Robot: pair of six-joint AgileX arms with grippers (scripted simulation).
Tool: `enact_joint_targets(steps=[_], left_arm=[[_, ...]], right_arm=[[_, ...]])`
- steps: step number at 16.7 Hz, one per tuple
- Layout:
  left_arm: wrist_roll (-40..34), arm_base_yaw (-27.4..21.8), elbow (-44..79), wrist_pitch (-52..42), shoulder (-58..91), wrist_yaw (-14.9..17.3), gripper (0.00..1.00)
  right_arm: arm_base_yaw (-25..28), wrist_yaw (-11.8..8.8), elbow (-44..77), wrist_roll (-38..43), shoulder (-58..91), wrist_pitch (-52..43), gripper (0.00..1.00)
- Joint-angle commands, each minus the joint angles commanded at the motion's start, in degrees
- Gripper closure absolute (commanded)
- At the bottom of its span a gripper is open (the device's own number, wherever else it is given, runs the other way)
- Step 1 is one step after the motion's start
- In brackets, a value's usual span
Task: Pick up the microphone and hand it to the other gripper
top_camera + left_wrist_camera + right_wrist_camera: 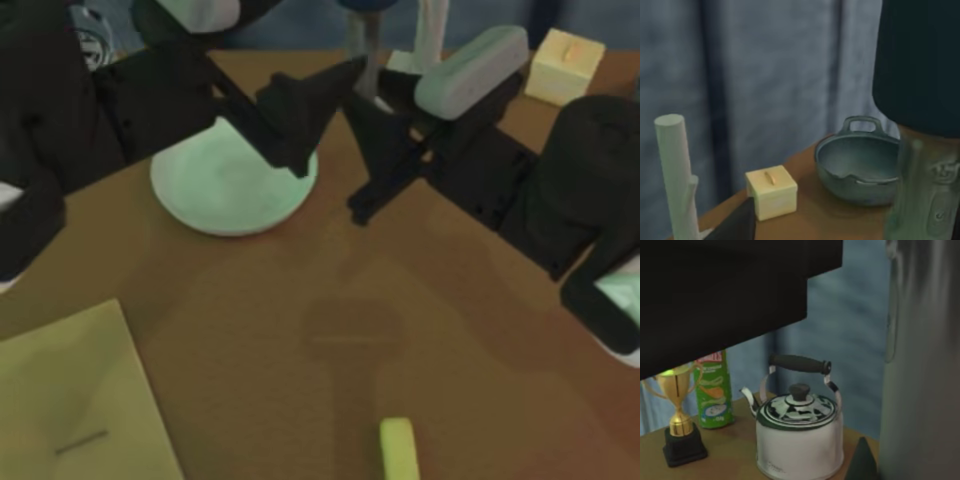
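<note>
Overhead, both grippers [350, 100] meet, microphone [367, 45] between.

Left arm [110, 100]: bulky black links, blocky segments, white rounded casing at upper end and white patch at lower edge. Left gripper [330, 100]: matte black, pointed wedge fingers [300, 110] tapering to sharp tips.

Right arm [560, 200]: black boxy links, pale grey-green rounded bar casing [470, 72] on top, another pale casing piece at lower right end. Right gripper [368, 120]: black, wedge fingers [385, 150], angular stepped bracket behind.

No cables, screws or markings discernible. Wrist views: pointed dark fingertips, microphone and table objects.
</note>
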Motion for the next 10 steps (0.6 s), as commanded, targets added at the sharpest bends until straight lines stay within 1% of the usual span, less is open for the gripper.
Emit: enact_joint_targets(steps=[3, 5, 10], left_arm=[[-0.1, -3.4, 5.8, 2.0, 8.2, -3.4, 0.00], [-0.1, -5.0, 8.3, 2.7, 11.1, -4.9, 0.00], [-0.1, -5.4, 8.8, 2.9, 11.7, -5.2, 0.00]], right_arm=[[0.0, 0.0, 0.0, 0.0, 0.0, 0.0, 1.00], [0.0, 0.0, 0.0, 0.0, 0.0, 0.0, 1.00], [0.0, 0.0, 0.0, 0.0, 0.0, 0.0, 1.00]])
